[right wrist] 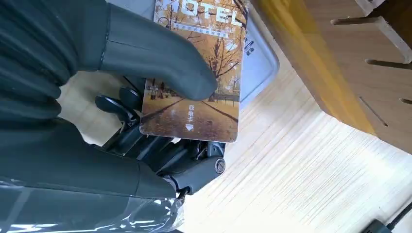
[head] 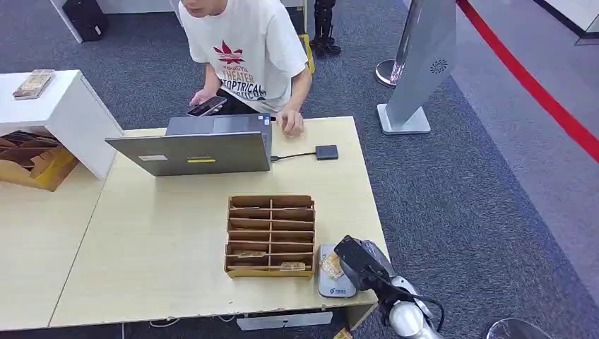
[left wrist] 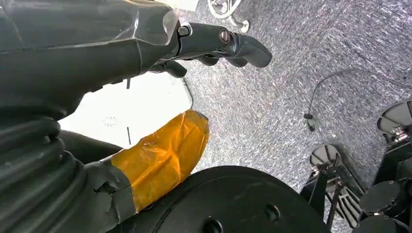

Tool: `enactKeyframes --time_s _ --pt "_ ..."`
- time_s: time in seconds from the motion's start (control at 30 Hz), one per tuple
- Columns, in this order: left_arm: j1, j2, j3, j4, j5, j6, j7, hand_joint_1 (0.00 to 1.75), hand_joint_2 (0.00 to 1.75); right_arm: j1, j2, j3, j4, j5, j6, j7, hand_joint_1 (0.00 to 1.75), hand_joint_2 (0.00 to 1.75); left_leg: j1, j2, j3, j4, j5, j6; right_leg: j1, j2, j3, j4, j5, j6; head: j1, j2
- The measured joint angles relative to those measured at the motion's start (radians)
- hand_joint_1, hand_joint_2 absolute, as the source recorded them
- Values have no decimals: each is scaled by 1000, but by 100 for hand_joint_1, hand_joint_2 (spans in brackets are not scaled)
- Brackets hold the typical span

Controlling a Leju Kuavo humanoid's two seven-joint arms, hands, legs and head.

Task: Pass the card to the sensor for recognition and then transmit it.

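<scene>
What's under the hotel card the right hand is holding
The grey card reader on the table lies under the card; the right hand pinches it. The card covers the reader's middle.

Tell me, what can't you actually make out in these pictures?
- Card print: thumb covers part, right wrist view's edge cuts the top.
- Sensor face: right hand and card overlap it, head view.
- Organizer slot contents: too small, head view.
- Laptop screen: faces away.
- Left hand: holds nothing.

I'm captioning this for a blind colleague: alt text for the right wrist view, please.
The right hand pinches a hotel card printed with autumn trees, holding it over the grey sensor pad on the pale wooden table, beside a wooden slotted organizer.
</scene>
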Motion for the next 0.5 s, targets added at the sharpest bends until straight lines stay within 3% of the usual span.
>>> enactKeyframes --time_s 0.5 --pt "0 0 0 0 0 1 0 0 175 0 0 3 0 3 -3 0 175 175 0 0 0 0 0 0 0 0 0 0 0 0 0 0"
